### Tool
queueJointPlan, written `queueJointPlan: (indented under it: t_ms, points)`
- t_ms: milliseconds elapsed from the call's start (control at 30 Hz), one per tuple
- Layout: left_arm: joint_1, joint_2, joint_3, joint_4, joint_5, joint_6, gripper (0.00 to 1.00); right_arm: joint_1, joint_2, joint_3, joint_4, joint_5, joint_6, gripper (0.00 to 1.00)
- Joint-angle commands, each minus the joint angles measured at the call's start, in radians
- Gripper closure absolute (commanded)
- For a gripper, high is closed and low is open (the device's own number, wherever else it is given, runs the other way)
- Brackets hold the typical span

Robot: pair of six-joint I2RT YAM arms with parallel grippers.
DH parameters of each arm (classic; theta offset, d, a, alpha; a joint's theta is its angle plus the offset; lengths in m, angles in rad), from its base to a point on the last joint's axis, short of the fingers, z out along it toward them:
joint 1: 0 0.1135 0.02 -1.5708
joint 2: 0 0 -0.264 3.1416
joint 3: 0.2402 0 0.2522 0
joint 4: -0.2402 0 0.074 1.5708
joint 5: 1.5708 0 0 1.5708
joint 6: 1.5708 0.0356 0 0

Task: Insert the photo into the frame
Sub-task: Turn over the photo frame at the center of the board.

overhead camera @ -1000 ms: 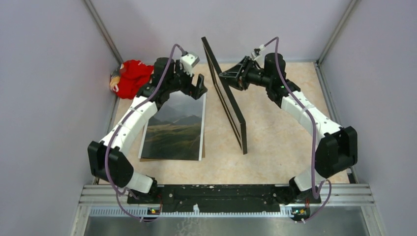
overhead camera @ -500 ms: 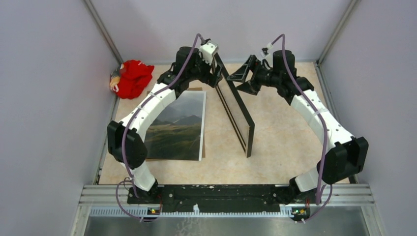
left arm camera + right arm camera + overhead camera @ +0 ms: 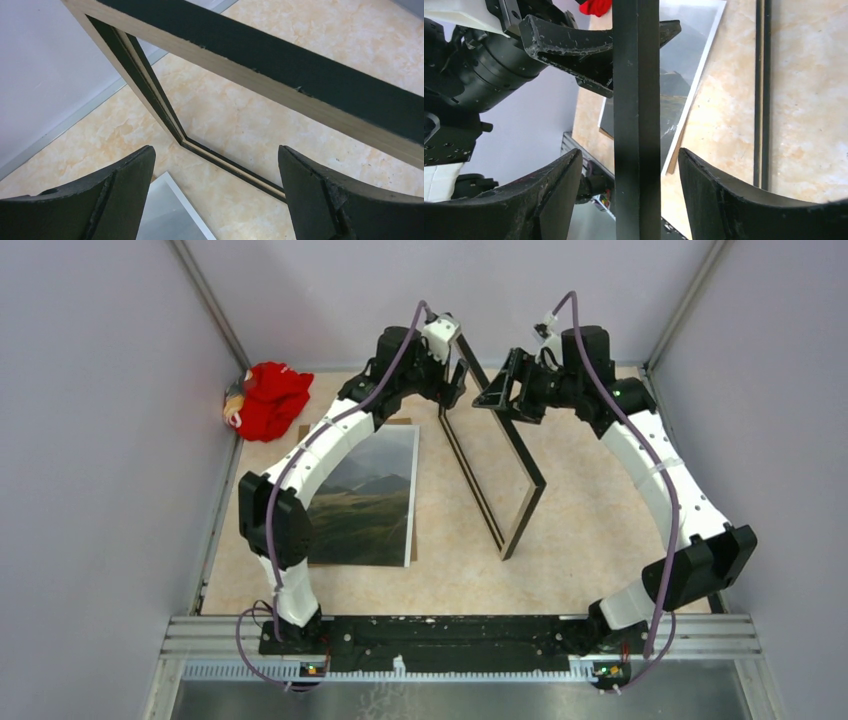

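The frame (image 3: 636,125) is standing on edge in the middle of the desk (image 3: 590,540). The right gripper (image 3: 629,152) is straddling its top rail, jaws spread clear; the left gripper (image 3: 215,155) is gaping wide at its far corner.

The large thin rectangular picture frame (image 3: 524,522) has a matt black painted face over pale bare wood, with small chips along the edge in the left wrist view. The rectangular mountain photo (image 3: 365,500) is paper with a soft sheen. The beige marbled tabletop (image 3: 590,490) looks smooth and faintly glossy. The left gripper (image 3: 215,149) and right gripper (image 3: 629,151) each have 2 black plastic fingers, grainy and scuffed. The crumpled red bundle (image 3: 268,398) is cloth.
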Motion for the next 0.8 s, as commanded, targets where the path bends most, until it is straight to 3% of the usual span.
queueJointPlan:
  t_ms: [0, 133, 367, 533, 767]
  points:
    - [-0.006, 0.038, 0.077, -0.035, -0.026, -0.014, 0.01, -0.012, 0.025, 0.111, -0.113, 0.099, -0.107, 0.33]
    - [-0.007, 0.032, 0.065, -0.068, -0.039, -0.019, 0.01, -0.012, 0.053, 0.185, -0.209, 0.23, -0.177, 0.38]
    - [-0.007, -0.066, -0.136, -0.057, -0.073, -0.015, 0.01, -0.012, 0.058, 0.234, -0.348, 0.491, -0.291, 0.46]
    - [-0.005, -0.126, -0.283, -0.02, -0.087, -0.002, 0.01, -0.013, 0.039, 0.197, -0.37, 0.559, -0.336, 0.62]
    - [-0.005, -0.15, -0.409, -0.051, -0.075, -0.05, 0.01, -0.012, 0.006, 0.043, -0.327, 0.648, -0.355, 0.76]
